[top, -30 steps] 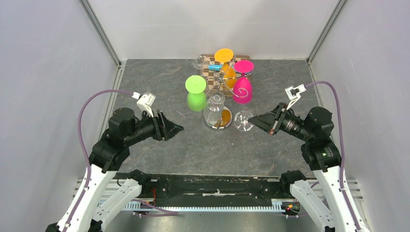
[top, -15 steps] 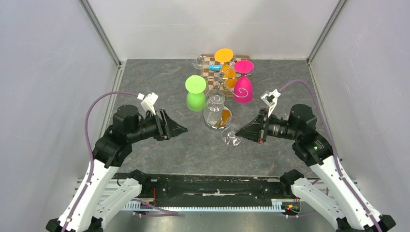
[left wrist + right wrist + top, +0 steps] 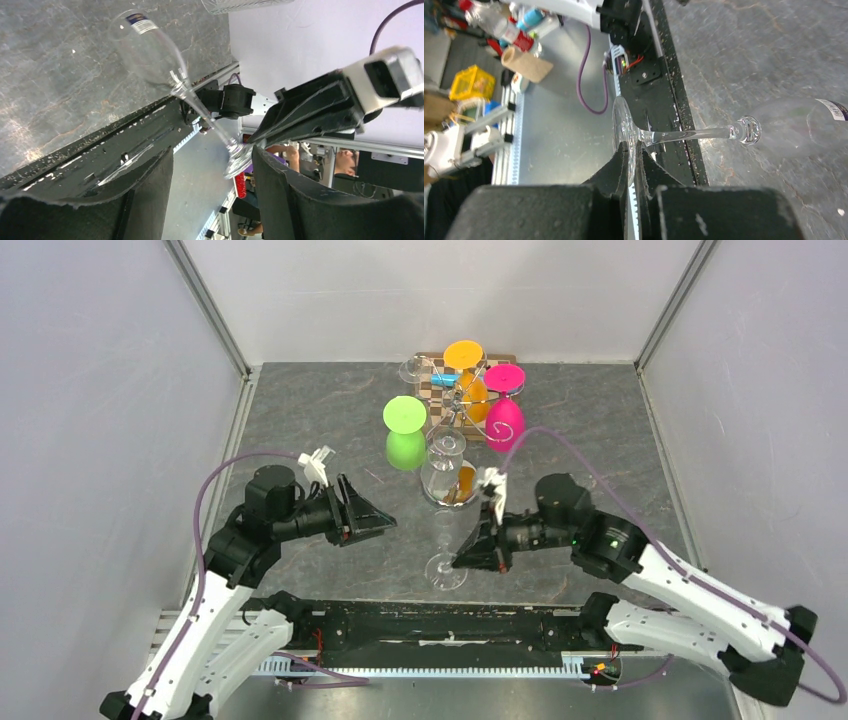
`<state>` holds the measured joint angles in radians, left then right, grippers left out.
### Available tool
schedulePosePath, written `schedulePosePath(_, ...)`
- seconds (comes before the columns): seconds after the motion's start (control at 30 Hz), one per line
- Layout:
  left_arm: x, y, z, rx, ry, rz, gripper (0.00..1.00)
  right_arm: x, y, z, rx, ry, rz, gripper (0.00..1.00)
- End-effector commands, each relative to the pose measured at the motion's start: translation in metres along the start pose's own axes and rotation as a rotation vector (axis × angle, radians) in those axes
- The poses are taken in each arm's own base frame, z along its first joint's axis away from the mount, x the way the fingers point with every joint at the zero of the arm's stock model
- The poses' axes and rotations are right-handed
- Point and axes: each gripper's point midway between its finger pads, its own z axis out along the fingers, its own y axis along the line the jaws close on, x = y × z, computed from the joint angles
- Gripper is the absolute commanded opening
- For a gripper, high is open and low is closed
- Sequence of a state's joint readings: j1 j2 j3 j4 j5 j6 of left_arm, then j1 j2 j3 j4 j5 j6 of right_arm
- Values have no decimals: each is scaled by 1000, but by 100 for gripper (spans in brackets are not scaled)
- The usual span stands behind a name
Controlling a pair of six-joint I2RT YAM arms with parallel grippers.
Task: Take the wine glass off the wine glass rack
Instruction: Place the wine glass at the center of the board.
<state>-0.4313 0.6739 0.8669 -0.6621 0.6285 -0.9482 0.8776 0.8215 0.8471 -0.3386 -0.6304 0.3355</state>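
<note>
**Clear wine glass held off the rack by the right arm**

Seen from above, two white-and-black robot arms reach in from the near edge of a dark, stone-patterned desk (image 3: 320, 410). On the near side of the wine glass rack (image 3: 457, 405), well clear of its wire arms, the right fingers (image 3: 468, 558) are clenched on the round foot of a clear wine glass (image 3: 446, 540) (the right wrist camera shows them pinching the foot's rim, with the stem running away from them to the bowl). The foot points toward the near edge and the bowl toward the rack. Whether any part of the glass touches the desk cannot be told. To the near left of the rack, the left fingers (image 3: 378, 520) are spread wide with nothing between them, aimed at the held glass but apart from it. Further back stands the chrome rack itself. A green glass (image 3: 405, 430), an orange glass (image 3: 465, 355) and a pink glass (image 3: 503, 410) hang upside down from its curled arms.
</note>
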Motion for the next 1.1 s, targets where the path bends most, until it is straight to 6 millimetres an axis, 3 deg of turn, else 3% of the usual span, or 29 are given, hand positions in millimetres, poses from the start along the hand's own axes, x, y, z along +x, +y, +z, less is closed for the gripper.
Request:
schedulePosePath(0.0, 7, -16, -5, 86, 18, -69, 66, -36, 21, 20, -5, -73, -242, 0)
schedulePosePath(0.2, 20, -4, -4, 81, 55, -100, 66, -49, 35, 36, -17, -91, -369, 0)
schedulePosePath(0.5, 32, 15, -2, 52, 81, -137, 67, -47, 50, 58, -39, -63, -509, 0)
schedulePosePath(1.07, 51, 17, -6, 116, 138, -190, 67, -60, 73, 82, 9, -147, -731, 0)
